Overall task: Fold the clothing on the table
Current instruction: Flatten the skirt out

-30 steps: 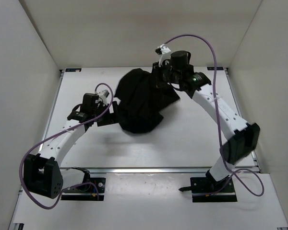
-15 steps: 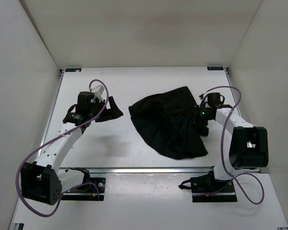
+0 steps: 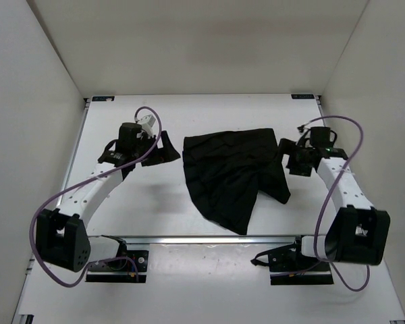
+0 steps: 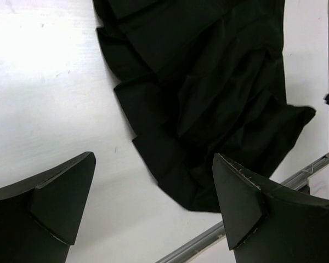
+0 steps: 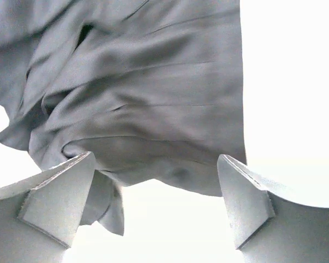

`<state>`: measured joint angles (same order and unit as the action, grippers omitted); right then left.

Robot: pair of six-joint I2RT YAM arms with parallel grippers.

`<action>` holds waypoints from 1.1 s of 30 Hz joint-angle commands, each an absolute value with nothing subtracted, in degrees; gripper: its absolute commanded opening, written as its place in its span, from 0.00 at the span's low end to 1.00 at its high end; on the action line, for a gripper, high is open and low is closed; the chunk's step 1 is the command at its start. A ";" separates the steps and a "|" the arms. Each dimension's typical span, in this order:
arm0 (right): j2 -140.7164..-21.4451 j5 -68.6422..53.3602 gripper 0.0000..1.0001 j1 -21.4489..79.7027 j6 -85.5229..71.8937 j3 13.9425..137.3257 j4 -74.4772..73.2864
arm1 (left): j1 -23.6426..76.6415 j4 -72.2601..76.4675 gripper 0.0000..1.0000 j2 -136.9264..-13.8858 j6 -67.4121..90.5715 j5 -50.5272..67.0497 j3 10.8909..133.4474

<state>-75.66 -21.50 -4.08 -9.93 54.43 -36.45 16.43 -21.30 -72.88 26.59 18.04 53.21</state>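
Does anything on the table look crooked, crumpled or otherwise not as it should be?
Yes. The clothing lies rumpled and askew on the table, with uneven pleats and its near end narrowing to a point. It is not spread flat. No damage shows.

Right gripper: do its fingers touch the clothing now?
Cannot tell. Right wrist view: the clothing borders one of the open right gripper fingers; neither contact nor gap shows.

Nothing legible in any view. Two small dark stickers point(image 3: 102, 98) sit on the far rail of the table point(image 3: 155, 202), one at each corner, their print too small to read.
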 commanded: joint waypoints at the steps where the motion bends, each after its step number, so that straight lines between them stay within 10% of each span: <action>1: -70.49 -17.77 0.93 -7.29 -11.34 52.65 -34.72 | 17.57 -18.98 0.99 -75.13 25.49 18.63 57.82; 13: -84.19 -12.84 0.83 -2.73 -14.41 49.65 -27.52 | 17.85 -20.12 0.98 -81.04 24.00 20.83 63.72; 23: -97.89 -16.34 0.32 1.04 -15.73 56.32 -24.26 | 18.63 -19.60 0.99 -82.79 24.08 23.46 63.54; 33: -107.40 -22.84 0.27 14.75 -15.03 68.90 -24.88 | 18.46 -20.04 0.98 -84.73 23.65 24.26 64.78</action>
<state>-106.63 -18.59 10.96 -15.86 67.51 -25.69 18.61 -20.53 -85.32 24.45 22.96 62.63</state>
